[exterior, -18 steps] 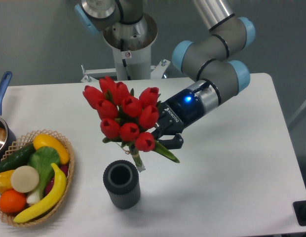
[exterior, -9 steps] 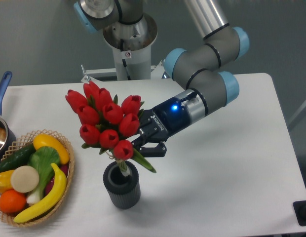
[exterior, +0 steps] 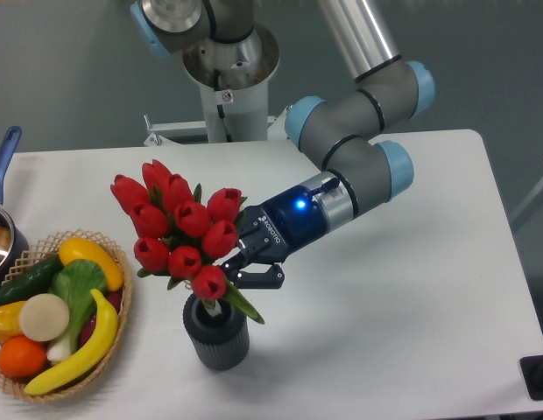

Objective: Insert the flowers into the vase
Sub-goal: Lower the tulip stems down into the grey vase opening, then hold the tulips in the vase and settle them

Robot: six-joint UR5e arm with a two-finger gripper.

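Red tulips (exterior: 179, 229) clamped in the gripper (exterior: 241, 267), stems down inside the ribbed grey vase (exterior: 216, 336), near left.

I see the flowers (exterior: 179, 232) leaning left above the vase (exterior: 216, 332), stems apparently just inside its mouth, with the gripper (exterior: 243, 266) at their right, the basket (exterior: 116, 306) left of the vase and a pot (exterior: 3, 229) behind it.

We see a round wicker basket (exterior: 121, 289) of yellow, green and orange fruit and vegetables on our white table (exterior: 412, 306), a blue-handled metal pot (exterior: 3, 229) at left edge.
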